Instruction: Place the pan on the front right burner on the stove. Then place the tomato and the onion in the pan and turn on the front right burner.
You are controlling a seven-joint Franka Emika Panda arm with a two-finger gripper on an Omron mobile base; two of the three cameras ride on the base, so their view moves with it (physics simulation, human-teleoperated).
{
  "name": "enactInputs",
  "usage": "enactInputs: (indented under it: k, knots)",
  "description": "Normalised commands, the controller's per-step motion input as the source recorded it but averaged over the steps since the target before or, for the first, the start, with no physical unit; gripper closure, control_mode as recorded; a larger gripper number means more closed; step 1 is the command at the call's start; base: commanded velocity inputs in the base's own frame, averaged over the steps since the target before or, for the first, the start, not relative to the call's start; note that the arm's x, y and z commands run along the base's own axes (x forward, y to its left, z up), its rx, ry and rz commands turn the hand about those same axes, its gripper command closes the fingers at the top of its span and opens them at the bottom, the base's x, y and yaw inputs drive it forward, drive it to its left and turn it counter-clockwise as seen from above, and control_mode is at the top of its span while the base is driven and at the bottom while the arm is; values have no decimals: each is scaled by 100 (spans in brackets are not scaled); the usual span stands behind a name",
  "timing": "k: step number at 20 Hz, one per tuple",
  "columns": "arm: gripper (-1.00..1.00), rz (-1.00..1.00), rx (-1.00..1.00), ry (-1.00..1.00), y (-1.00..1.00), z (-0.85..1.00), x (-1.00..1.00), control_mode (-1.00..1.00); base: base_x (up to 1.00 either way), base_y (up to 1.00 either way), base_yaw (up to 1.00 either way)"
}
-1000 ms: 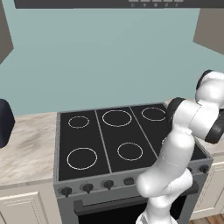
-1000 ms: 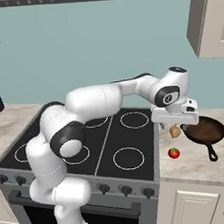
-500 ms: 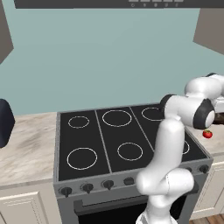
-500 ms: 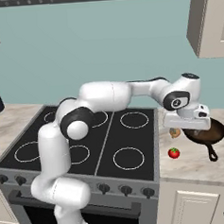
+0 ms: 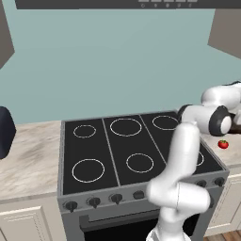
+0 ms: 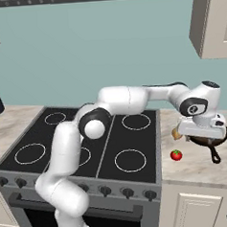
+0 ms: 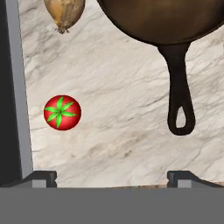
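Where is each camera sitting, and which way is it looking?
Left base view: behind the arm on its left, looking forward and down over the stove; the white arm rises at lower right, and the tomato lies past it.
Right base view: behind on the right, facing the same stove; the arm reaches from lower left across to the pan on the counter.
Hand view: on the hand, looking down at the counter; the open gripper has its two finger tips at the bottom.
Right base and hand views share the pan, tomato and onion.
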Motion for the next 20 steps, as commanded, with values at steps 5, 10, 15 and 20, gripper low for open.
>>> enactInputs:
  k: [5,10,15,20]
  knots:
    - [-100,0,-1,0,-7,-37,5,-100,0,0,0]
    - [-100,0,-11,-1,-7,-18,11,-100,0,0,0]
    - [-100,1,-14,0,-9,-20,12,-100,0,0,0]
    - [-100,3,-5,0,-6,-27,16,-100,0,0,0]
